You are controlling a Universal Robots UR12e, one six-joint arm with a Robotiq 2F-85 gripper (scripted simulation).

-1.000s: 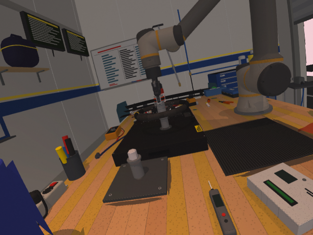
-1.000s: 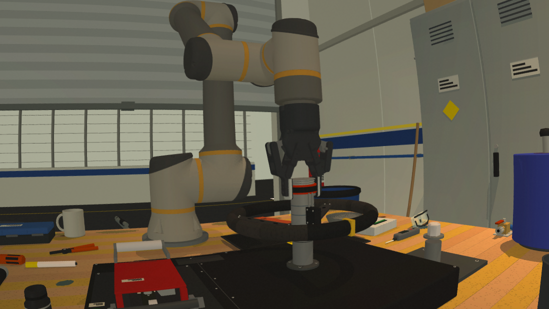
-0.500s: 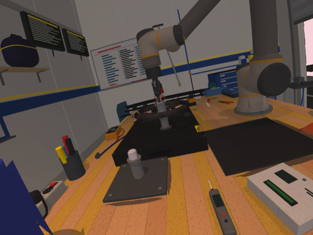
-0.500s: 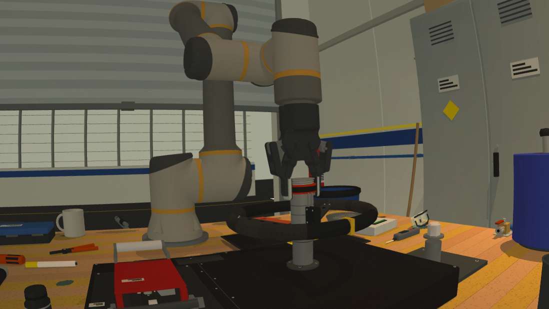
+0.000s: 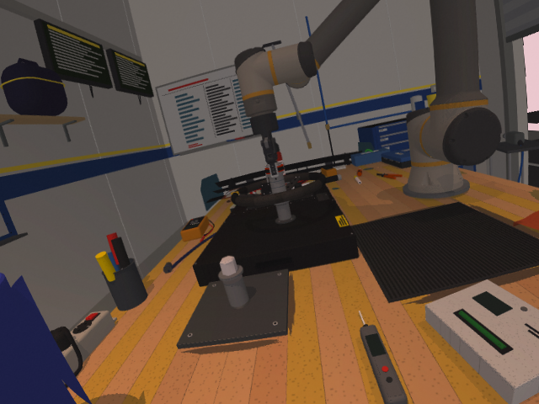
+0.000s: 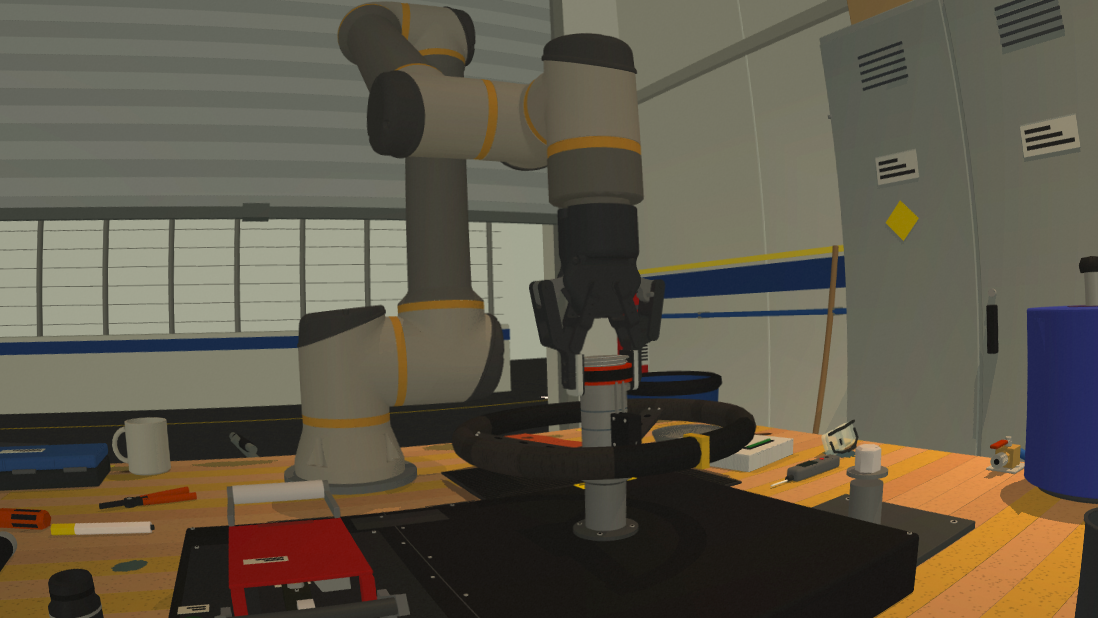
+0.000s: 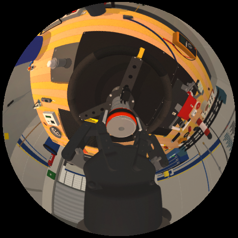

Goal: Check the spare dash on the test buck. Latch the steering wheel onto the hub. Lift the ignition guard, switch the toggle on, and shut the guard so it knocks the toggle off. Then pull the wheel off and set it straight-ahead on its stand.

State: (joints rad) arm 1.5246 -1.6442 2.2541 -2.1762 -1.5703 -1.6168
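Note:
The black steering wheel [image 6: 607, 441] sits level over the grey hub post [image 6: 605, 507] on the black test buck [image 5: 278, 230], its yellow rim mark [image 7: 141, 52] pointing toward the wall side. Its grey centre boss with a red-orange collar [image 7: 121, 121] rises above the rim. The red ignition guard [image 6: 296, 556] lies down at the buck's end opposite the stand. The stand [image 5: 237, 308], a grey plate with a white-tipped post [image 5: 228, 266], is empty in front of the buck. My gripper [image 6: 603, 361] comes straight down onto the wheel and is clamped around the collared boss.
A ribbed black mat [image 5: 444, 248] lies right of the buck, beside the robot base [image 5: 435, 182]. A white instrument box [image 5: 487, 330] and a grey handheld tester [image 5: 383, 365] lie near the front edge. A pen cup [image 5: 124, 282] and an orange multimeter [image 5: 194, 227] stand along the wall side.

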